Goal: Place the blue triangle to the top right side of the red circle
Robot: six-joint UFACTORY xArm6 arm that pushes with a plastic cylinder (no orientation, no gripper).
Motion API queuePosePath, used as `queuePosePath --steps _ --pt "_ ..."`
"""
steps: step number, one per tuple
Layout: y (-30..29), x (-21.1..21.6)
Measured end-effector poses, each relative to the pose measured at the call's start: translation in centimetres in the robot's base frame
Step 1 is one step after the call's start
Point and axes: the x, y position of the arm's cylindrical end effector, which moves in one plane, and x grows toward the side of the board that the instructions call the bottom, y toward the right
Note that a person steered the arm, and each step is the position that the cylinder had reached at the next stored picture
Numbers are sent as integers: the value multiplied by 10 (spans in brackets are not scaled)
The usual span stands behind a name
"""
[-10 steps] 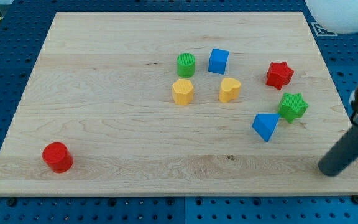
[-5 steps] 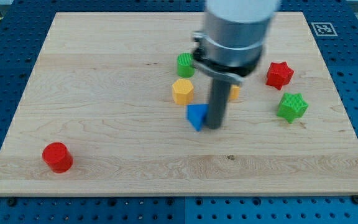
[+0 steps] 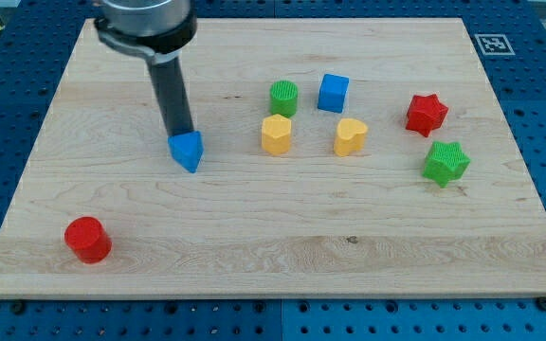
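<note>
The blue triangle (image 3: 187, 151) lies on the wooden board (image 3: 140, 246), left of the middle. My tip (image 3: 179, 134) touches its upper edge, just above it in the view. The red circle (image 3: 88, 239) sits near the board's bottom left corner, well below and to the left of the blue triangle.
A green cylinder (image 3: 283, 98), a blue cube (image 3: 333, 93), a yellow hexagon (image 3: 278, 135) and a yellow heart (image 3: 350, 136) are grouped right of the triangle. A red star (image 3: 426, 114) and a green star (image 3: 445, 162) lie at the right.
The blue triangle has been pushed from the right side across the board to left of the middle. My tip moved left with it and now sits at its upper edge.
</note>
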Motion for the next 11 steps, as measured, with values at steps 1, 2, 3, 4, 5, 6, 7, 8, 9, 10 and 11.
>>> queuePosePath --steps 1,2,3,4,5,6,7,8,9,10,11 --pt "0 10" --pt "9 6" --pt "21 16" --pt "35 41" --pt "35 70" --pt "37 85" --pt "73 89" --pt "105 125" --pt "89 123" --pt "54 104" --pt "21 109"
